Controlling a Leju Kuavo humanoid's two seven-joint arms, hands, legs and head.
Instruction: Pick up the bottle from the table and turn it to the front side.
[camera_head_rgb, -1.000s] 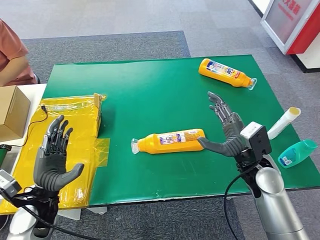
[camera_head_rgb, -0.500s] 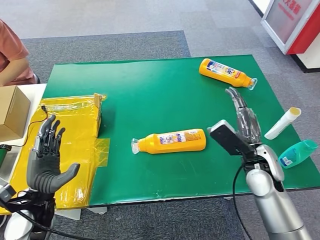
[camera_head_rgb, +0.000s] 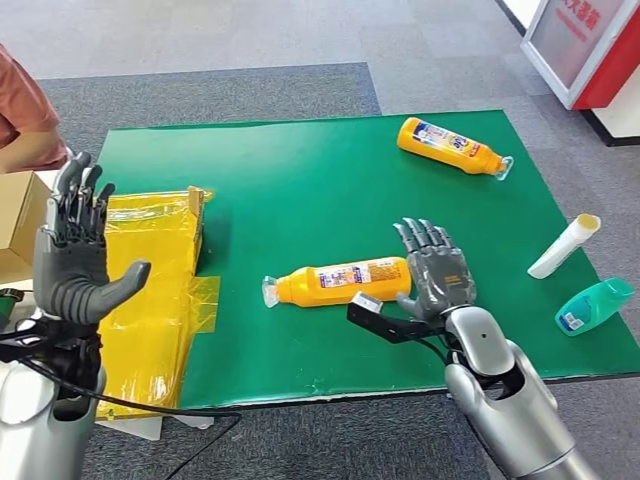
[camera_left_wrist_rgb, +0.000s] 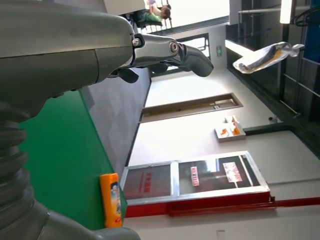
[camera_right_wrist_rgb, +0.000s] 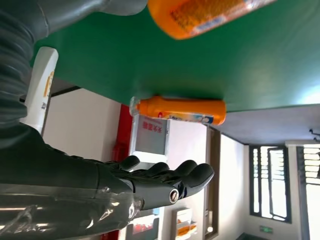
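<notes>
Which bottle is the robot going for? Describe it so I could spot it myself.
Look at the green table. Near its front edge an orange bottle lies on its side beside the right robot hand. The other orange bottle lies at the far edge.

**Count of things on the counter**

Two orange bottles lie on the green counter (camera_head_rgb: 317, 190): one near the middle (camera_head_rgb: 343, 282), one at the far edge (camera_head_rgb: 450, 145). One white tube (camera_head_rgb: 564, 246), one teal bottle (camera_head_rgb: 595, 305) and one yellow plastic sheet (camera_head_rgb: 155, 290) complete the count.
</notes>
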